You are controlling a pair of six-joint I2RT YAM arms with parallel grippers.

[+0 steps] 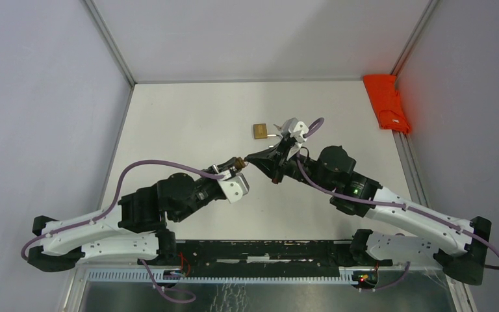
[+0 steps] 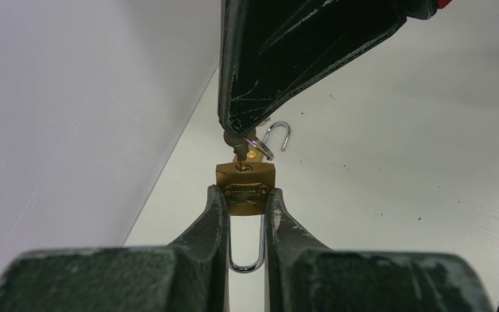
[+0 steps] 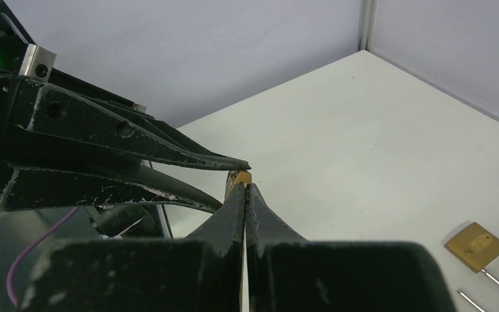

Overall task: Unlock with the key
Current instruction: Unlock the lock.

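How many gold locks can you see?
2. The brass padlock is gripped in the left claw, with the key, held by the right claw, in its keyhole. The second padlock lies on the table beyond them. None seems hidden.

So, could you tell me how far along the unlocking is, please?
Done: the left claw grips the padlock, and the key, pinched in the right claw, sits in its keyhole. In hand: the key turn. Left: the shackle looks closed, so it has not sprung open.

bright even diffuse light, soft faint shadows, overhead view sharp, base of left hand (image 2: 245, 194) blurred near lens
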